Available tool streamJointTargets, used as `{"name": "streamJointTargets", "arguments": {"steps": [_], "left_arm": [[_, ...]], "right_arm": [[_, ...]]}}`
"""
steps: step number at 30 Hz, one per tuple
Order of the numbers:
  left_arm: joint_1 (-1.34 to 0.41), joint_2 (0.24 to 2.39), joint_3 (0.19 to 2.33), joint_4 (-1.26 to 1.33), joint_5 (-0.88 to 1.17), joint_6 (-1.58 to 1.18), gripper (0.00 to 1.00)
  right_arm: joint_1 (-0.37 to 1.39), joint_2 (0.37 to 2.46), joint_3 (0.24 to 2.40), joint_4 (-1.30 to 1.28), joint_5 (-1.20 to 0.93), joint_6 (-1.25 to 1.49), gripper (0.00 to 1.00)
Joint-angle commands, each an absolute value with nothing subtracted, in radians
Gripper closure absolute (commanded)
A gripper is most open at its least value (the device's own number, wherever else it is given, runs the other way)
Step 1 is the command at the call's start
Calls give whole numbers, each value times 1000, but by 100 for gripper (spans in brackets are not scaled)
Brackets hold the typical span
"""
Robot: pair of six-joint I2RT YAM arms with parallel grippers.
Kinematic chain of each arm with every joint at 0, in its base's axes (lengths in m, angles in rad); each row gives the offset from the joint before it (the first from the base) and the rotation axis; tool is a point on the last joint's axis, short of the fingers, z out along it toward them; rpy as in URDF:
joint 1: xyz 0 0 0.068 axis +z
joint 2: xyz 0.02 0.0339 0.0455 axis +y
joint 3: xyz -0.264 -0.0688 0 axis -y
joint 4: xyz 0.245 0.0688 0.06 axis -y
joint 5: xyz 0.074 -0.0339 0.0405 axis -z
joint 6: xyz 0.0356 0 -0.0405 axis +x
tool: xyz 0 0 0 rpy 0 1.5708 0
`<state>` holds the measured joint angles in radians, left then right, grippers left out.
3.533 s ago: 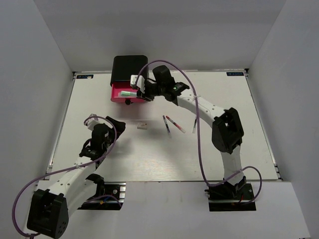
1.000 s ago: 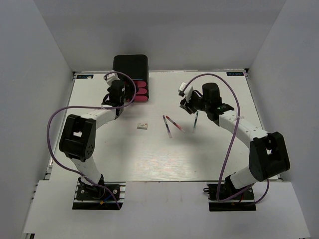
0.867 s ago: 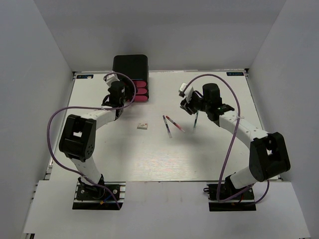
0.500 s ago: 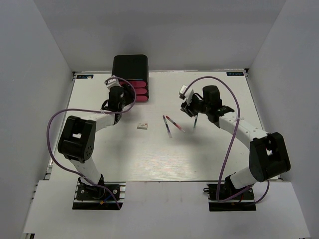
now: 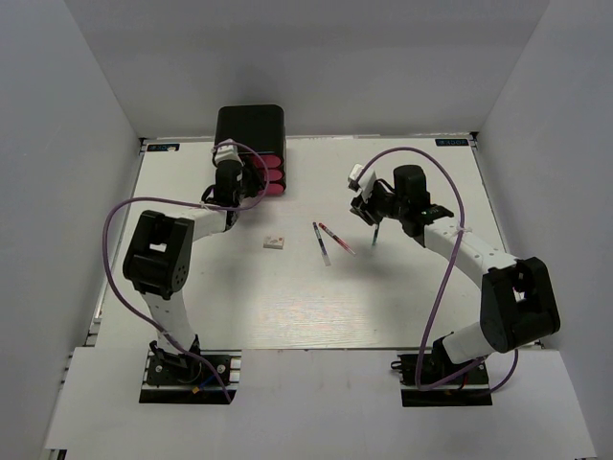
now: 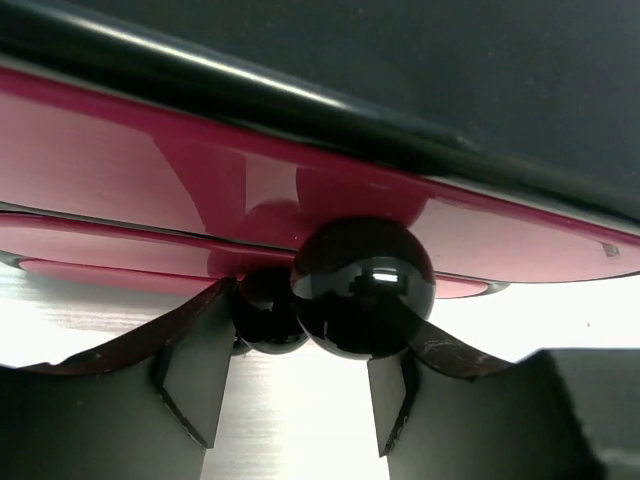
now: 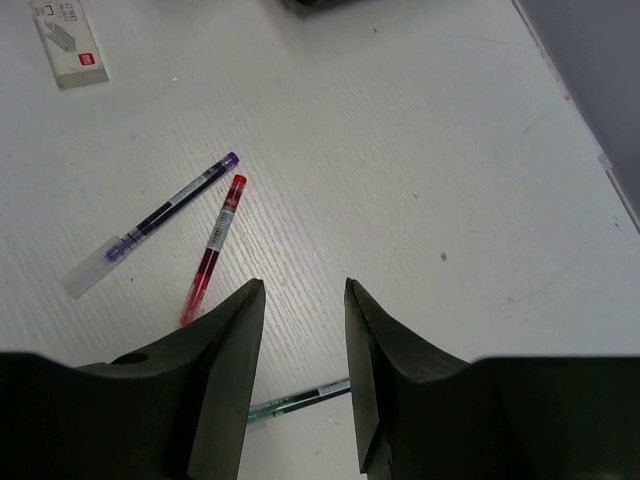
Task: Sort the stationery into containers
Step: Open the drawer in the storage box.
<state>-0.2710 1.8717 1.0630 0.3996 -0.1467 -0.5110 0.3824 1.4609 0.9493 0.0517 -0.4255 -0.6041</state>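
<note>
The containers are a black rounded box (image 5: 249, 126) with three stacked pink drawers (image 5: 267, 177), all pushed in. My left gripper (image 5: 239, 182) is right at the drawer fronts. In the left wrist view a black knob (image 6: 362, 288) on a pink drawer (image 6: 120, 150) sits at the tips of my left gripper (image 6: 300, 350), over the right fingertip. The jaws stand apart, with a gap on the left. A second knob (image 6: 266, 312) shows lower down. My right gripper (image 7: 303, 290) hangs open and empty above a green pen (image 7: 300, 398). A white eraser (image 5: 275, 241) lies mid-table.
A red pen (image 7: 212, 250) and a purple-capped pen (image 7: 150, 222) lie side by side on the white table (image 5: 402, 297), also seen from above as two pens (image 5: 329, 240). The third pen (image 5: 374, 233) lies just beside the right gripper. Grey walls surround the table.
My left gripper has moved in against the drawer knobs and its jaws have narrowed. The right gripper has moved well to the right. Earlier a drawer stood open with the right gripper at it; now all are pushed in.
</note>
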Motion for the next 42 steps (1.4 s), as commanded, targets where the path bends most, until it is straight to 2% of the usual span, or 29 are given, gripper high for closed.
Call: {"name": "streamJointTargets", "arguments": {"steps": [1,4,7,8,11,17,25,28,30,31,32,34,35,37,42], "left_arm": [[-255,1879,1097,457,-150,-489,39],[-255,1888,1097,482,-161,-489,47],[-255,1888,1097,492,-172,-480,60],[-255,1888,1097,492,-181,-480,69],[-245,1888,1072,492,-181,-480,81],[-245,1824,967,552,-131,-492,88],[-265,1675,749,577,-101,-521,90],[-265,1641,710,577,-78,-522,90],[-265,1618,699,561,-68,-522,86],[-265,1618,699,561,-67,-522,72],[-265,1609,699,552,-54,-522,59],[-265,1609,709,541,-41,-522,34],[-265,1609,709,526,-41,-522,29],[-265,1597,718,526,-41,-522,23],[-265,1536,693,488,-41,-522,21]], "right_arm": [[374,1436,948,72,-445,-592,56],[374,1440,950,74,-448,-589,56],[376,1442,951,71,-449,-588,56],[376,1443,954,71,-448,-592,56],[374,1444,951,63,-459,-594,56],[376,1439,940,63,-471,-592,56],[377,1434,928,63,-492,-598,56],[380,1437,925,48,-515,-626,50],[382,1440,931,22,-544,-637,46],[382,1443,933,17,-578,-643,44],[382,1445,939,2,-593,-669,34],[382,1457,948,-50,-652,-711,23],[382,1460,960,-105,-701,-742,10],[382,1482,983,-142,-777,-810,10],[397,1569,1038,-232,-940,-931,10]]}}
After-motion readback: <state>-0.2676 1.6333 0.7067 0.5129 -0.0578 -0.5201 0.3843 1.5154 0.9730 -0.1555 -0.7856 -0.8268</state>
